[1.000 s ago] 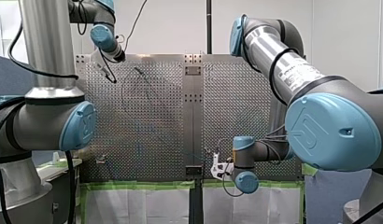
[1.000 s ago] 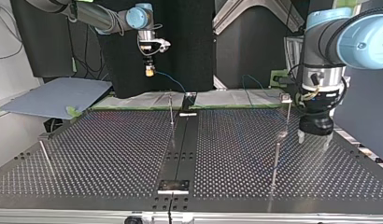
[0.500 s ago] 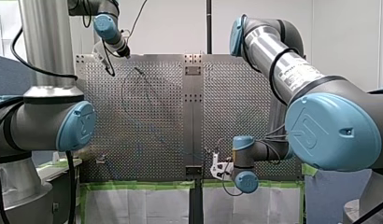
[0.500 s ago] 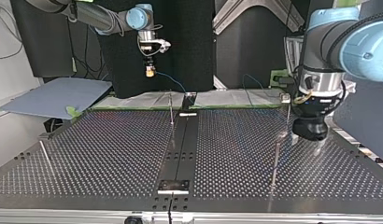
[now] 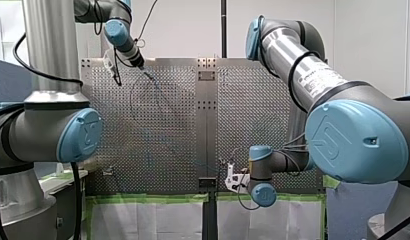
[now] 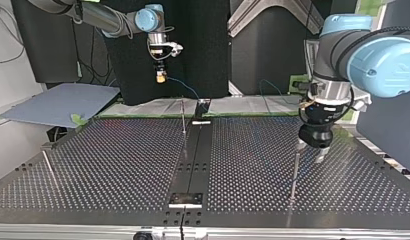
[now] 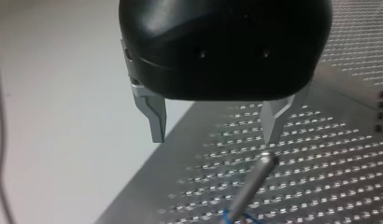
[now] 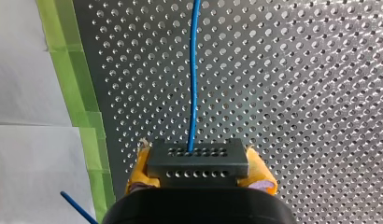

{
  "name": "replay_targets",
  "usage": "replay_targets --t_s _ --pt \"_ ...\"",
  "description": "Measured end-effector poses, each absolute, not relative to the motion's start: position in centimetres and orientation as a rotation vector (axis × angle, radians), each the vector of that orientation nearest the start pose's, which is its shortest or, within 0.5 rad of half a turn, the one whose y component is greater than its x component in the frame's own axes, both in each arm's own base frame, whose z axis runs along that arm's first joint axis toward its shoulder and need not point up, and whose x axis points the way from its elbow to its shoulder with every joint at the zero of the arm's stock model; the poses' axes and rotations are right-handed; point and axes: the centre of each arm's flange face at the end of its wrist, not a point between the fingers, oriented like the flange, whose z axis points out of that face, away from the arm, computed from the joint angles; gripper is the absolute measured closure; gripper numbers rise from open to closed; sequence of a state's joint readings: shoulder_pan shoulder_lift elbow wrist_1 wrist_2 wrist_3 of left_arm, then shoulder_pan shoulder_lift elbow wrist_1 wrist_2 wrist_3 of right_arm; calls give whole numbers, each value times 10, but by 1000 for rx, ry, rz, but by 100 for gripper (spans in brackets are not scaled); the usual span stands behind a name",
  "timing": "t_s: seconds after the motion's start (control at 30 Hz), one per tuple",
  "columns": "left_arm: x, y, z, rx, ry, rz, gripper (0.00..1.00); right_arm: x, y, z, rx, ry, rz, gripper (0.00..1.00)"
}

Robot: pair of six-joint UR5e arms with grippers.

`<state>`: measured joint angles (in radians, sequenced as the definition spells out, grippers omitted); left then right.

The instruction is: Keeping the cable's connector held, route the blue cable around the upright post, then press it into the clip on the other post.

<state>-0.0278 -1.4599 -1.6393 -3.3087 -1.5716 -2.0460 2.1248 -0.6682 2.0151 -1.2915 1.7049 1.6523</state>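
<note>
Clamped on the dark connector (image 8: pixel 198 161), my right gripper (image 8: pixel 201 171) presses its yellow pads against the block's two sides, and the blue cable (image 8: pixel 193 84) leaves the connector's face and runs straight ahead over the perforated table (image 8: pixel 297 93). Beside this gripper a strip of green tape (image 8: pixel 82 112) edges the plate, with white sheet beyond it. In the top view the gripper hangs raised above the table's far edge, left of the middle, with the cable trailing down towards a thin centre post (image 6: pixel 183 117). My left gripper (image 7: pixel 215 126) is black, and its metal fingers (image 7: pixel 154 116) stand apart with nothing between them. The rounded tip of the upright post (image 7: pixel 262 163) sits just ahead of one finger. A bit of blue cable shows low against that post. In the top view my left gripper hovers at the right, just beside the post's top and above the plate. The two grippers are well apart, with a dark centre strip (image 6: pixel 193 160) between the plate's halves. The plate's edge passes under my left gripper in its wrist view, with a pale surface beyond. Another slim post (image 6: pixel 48 167) stands near the top view's left edge, beside a grey board (image 6: pixel 58 102).
</note>
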Motion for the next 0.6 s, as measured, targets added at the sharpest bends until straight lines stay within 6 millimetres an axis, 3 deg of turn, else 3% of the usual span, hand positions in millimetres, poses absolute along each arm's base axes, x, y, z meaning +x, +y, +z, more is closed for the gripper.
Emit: replay_targets --t_s 0.6 --pt "430 -149 483 -242 1701 -236 1 372 -373 -62 1541 -1078 1523 100"
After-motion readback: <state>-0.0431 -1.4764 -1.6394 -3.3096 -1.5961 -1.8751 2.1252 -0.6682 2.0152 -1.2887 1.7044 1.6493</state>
